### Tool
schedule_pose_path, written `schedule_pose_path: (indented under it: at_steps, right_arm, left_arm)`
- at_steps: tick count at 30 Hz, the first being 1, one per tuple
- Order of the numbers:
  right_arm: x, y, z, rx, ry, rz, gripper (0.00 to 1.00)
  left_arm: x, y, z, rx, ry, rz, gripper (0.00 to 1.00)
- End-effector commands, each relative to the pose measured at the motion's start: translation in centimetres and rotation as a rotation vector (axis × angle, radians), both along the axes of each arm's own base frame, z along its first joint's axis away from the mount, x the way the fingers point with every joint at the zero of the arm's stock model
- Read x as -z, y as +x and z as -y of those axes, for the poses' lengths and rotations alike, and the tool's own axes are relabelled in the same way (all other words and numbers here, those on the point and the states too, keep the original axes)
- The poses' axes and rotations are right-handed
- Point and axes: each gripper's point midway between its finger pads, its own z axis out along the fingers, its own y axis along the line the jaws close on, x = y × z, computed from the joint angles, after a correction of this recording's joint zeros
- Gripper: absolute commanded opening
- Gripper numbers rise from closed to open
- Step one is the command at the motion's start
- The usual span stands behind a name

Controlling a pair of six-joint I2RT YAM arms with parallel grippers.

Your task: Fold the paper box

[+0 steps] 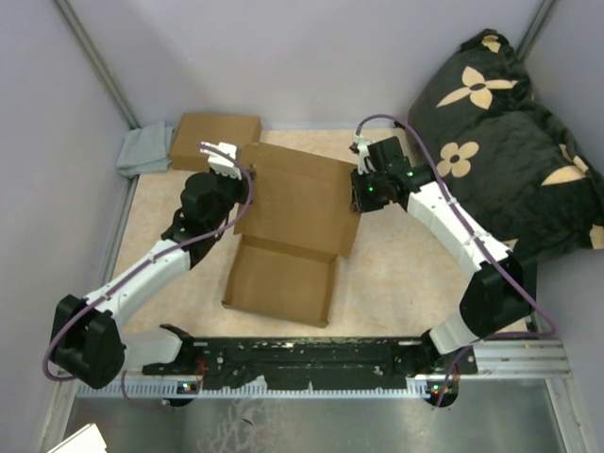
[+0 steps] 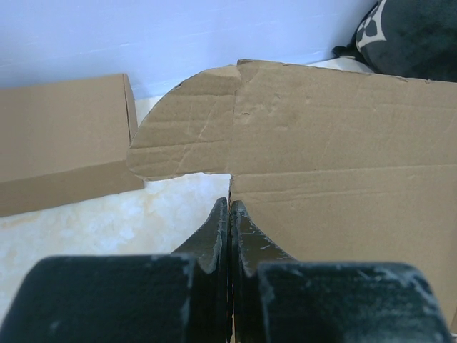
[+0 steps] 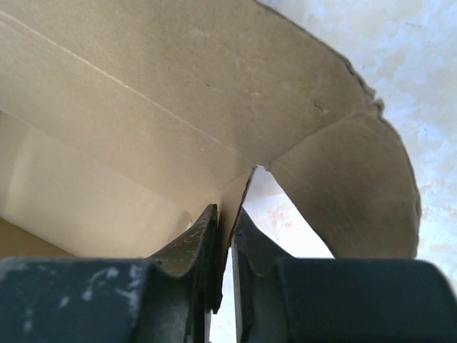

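The paper box is a brown die-cut mailer in the middle of the table. Its tray is open toward me and its big lid panel is raised behind it. My left gripper is shut on the lid's left edge. In the left wrist view the shut gripper pinches the thin cardboard edge below a rounded side flap. My right gripper is at the lid's right edge. In the right wrist view this gripper is closed on a cardboard flap, with a rounded flap beside it.
A smooth brown carton lies at the back left, close to my left gripper, with a grey cloth beside it. A black flowered pillow fills the back right. A black rail runs along the near edge. Grey walls enclose the table.
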Motion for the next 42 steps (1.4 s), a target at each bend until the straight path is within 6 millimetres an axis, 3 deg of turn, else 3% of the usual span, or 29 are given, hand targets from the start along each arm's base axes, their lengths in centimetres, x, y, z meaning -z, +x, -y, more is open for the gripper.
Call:
schedule_pose_path:
  at_steps: [1,3,8,12,17,22,25,29,32,36,42]
  right_arm:
    - [-0.3,-0.5,-0.2,-0.005,0.024,-0.011,0.09]
    - [-0.5,-0.1,0.0,0.016,0.015,0.004,0.04]
    - [-2.1,2.4,1.9,0.126,-0.068,0.112,0.01]
    - [-4.5,4.6,2.8,0.194,-0.1,0.27,0.01]
    - [-8.4,5.8,2.0,0.192,-0.034,0.46,0.01]
    - [-11.7,6.0,1.5,0.151,-0.029,0.682,0.01]
    - [-12.8,5.8,1.4,0.124,-0.014,0.775,0.01]
    - [-12.6,5.6,1.0,0.083,0.013,0.852,0.01]
    - [-11.4,5.4,0.8,0.068,0.02,0.852,0.01]
    - [-10.8,5.1,0.9,0.067,0.018,0.848,0.01]
    - [-10.6,5.0,1.4,0.073,-0.006,0.847,0.02]
  left_arm:
    - [-2.3,-0.5,0.2,0.005,-0.019,0.078,0.0]
    - [-2.5,-0.5,0.3,0.009,-0.021,0.082,0.01]
    - [-3.4,-0.8,0.6,0.018,-0.047,0.091,0.2]
    - [-3.9,-0.7,0.8,0.026,-0.045,0.065,0.3]
    - [-4.2,-1.0,1.1,0.046,-0.031,0.033,0.37]
    - [-5.1,-0.7,-0.5,-0.041,-0.007,-0.002,0.39]
    - [-6.0,-0.6,-2.0,-0.123,-0.002,-0.02,0.47]
    - [-6.0,-0.3,-2.4,-0.149,0.032,-0.057,0.57]
    - [-4.3,0.5,-2.2,-0.149,0.1,-0.139,0.57]
    - [-2.0,1.7,-0.9,-0.108,0.164,-0.259,0.54]
    - [-0.3,1.3,1.2,0.006,0.176,-0.328,0.46]
